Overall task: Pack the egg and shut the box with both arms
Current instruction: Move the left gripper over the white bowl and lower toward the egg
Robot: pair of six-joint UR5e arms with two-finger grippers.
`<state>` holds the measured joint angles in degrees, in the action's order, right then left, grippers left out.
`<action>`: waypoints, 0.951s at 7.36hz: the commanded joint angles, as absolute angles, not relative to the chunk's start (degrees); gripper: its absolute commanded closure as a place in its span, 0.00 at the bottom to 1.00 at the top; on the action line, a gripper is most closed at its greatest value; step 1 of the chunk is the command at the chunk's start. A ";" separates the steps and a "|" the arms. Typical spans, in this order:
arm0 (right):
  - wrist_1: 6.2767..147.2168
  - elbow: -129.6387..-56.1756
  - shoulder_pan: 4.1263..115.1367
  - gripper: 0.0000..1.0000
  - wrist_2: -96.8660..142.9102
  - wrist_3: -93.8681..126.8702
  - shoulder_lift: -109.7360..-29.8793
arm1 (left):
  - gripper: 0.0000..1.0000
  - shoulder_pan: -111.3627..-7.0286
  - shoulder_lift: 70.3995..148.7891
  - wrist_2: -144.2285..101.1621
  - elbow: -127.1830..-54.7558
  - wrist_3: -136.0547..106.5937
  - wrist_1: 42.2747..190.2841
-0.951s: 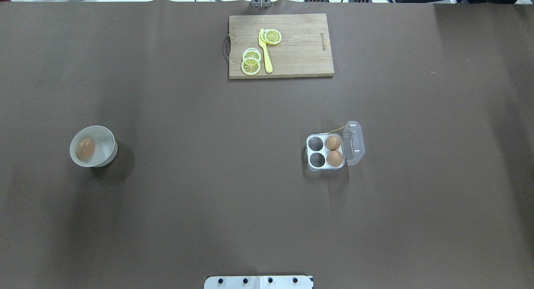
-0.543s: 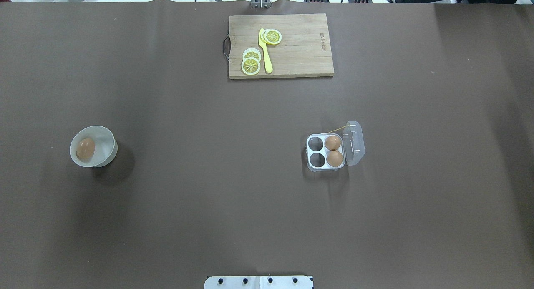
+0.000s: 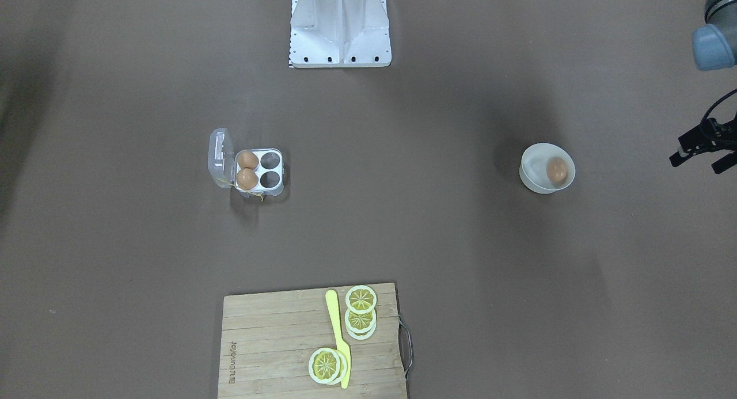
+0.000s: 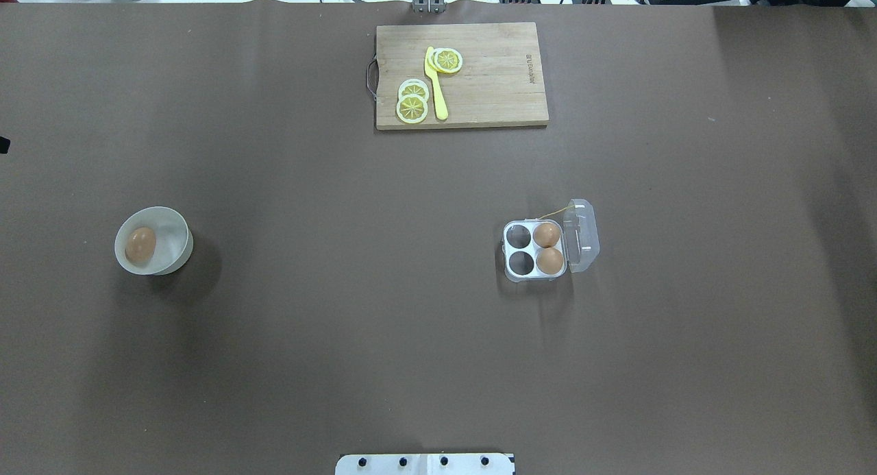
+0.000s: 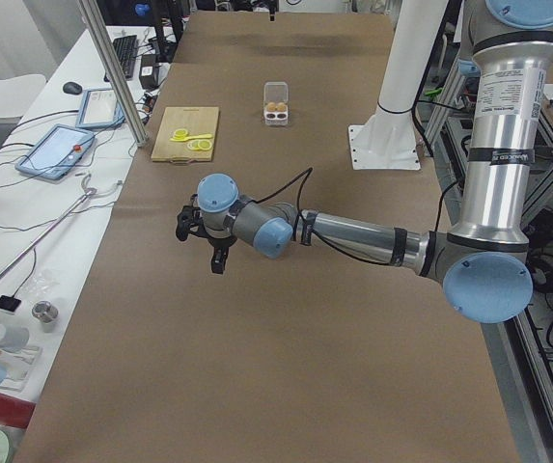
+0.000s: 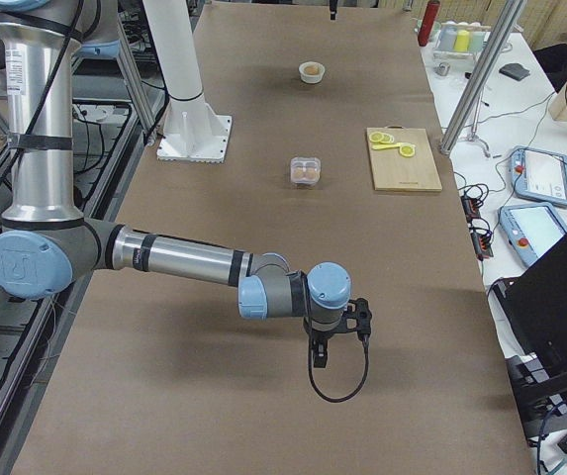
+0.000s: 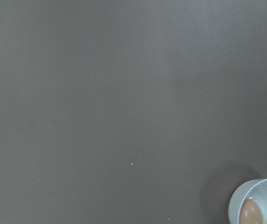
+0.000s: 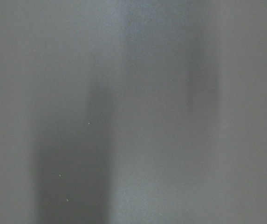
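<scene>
From the front, the clear plastic box (image 3: 275,157) stands with its hinged lid open. Two brown eggs (image 3: 247,159) fill the cells beside the lid, and the other two cells are empty. A third egg (image 3: 556,170) lies in a round white bowl (image 3: 538,181), well apart. The left gripper (image 3: 694,164) is spread and holds nothing.

From overhead, a wooden cutting board (image 4: 493,77) carries one yellow plastic knife (image 4: 436,94), lemon slices (image 4: 412,108) and an unreadable printed mark.

From the right side, I can tell that the right gripper (image 6: 332,334) is spread.
</scene>
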<state>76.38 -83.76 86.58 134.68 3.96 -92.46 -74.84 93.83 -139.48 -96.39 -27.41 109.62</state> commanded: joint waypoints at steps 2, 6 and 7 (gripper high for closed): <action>76.46 -83.76 86.57 0.00 134.65 3.96 -92.46 | 0.02 -67.18 96.94 -135.20 -98.86 -40.57 109.86; 76.55 -83.67 86.57 0.00 134.56 4.04 -92.64 | 0.02 -57.42 98.00 -127.20 -100.11 -49.99 111.08; 76.55 -83.67 86.57 0.00 134.47 4.04 -92.72 | 0.02 -55.39 97.91 -125.87 -100.02 -51.75 111.88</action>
